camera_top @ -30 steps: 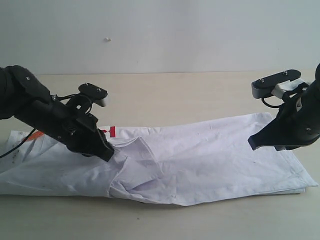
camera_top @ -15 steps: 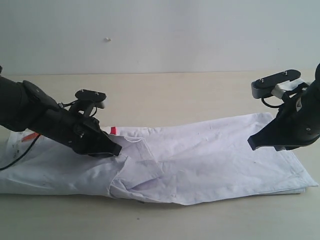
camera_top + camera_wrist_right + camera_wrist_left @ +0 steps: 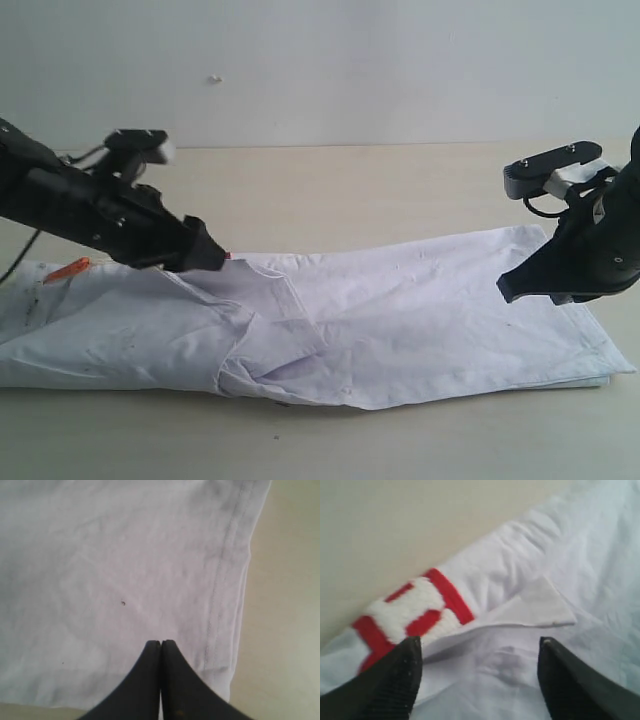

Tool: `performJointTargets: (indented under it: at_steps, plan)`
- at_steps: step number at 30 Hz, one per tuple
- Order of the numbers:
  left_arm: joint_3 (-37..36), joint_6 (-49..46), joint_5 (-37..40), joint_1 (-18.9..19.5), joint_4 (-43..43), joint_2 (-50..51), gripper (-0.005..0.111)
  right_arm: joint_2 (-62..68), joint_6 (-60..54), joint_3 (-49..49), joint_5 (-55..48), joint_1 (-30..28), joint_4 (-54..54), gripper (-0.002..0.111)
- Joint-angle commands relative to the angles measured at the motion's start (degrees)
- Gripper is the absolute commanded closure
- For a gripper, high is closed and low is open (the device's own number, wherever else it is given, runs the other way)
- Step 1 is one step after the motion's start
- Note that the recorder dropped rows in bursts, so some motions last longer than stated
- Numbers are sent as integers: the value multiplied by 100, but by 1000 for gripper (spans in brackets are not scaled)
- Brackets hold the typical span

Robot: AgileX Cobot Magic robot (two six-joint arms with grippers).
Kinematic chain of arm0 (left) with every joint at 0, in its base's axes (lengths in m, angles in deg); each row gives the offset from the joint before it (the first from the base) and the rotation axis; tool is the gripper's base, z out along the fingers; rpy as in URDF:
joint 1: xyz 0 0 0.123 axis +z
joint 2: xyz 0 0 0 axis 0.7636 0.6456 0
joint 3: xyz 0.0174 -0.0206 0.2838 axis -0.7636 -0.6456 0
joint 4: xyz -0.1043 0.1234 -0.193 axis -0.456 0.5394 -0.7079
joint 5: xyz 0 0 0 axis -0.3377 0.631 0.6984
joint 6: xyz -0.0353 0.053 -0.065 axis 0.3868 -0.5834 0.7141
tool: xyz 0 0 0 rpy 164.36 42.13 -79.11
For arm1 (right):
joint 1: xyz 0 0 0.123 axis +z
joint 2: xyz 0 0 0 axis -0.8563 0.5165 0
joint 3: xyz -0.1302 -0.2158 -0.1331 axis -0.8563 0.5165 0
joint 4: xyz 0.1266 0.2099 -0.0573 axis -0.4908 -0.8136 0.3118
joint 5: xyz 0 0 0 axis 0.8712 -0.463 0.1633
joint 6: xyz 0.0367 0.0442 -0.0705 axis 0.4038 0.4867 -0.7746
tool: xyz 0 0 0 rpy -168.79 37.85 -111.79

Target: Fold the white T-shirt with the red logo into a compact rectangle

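Left end effector [image 3: 208, 258], now released and empty, has just drawn back beside the red logo [image 3: 420, 610], leaving the white T-shirt [image 3: 400, 310] a long band on the counter [image 3: 350, 190], likely ready for crosswise folding.

Exterior view faces the white T-shirt [image 3: 420, 310]; wrist views look down close.

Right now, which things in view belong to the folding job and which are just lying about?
Job:
white T-shirt
red logo
orange neck tag
left gripper, open
right gripper, shut

Not of the job:
table
small speck on the wall
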Motion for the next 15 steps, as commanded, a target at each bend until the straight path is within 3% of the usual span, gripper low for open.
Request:
performJointTargets:
  at_steps: [1,12,15]
  plan:
    - [-26,362,73,729,66,-431,42,-58,-45,9,-35,-30,-43,108]
    - [-185,1537,1108,2968,395,-541,42,-58,-143,9,-35,-30,-189,108]
    - [-418,1534,1094,3232,395,-541,42,-58,-152,9,-48,-30,-189,108]
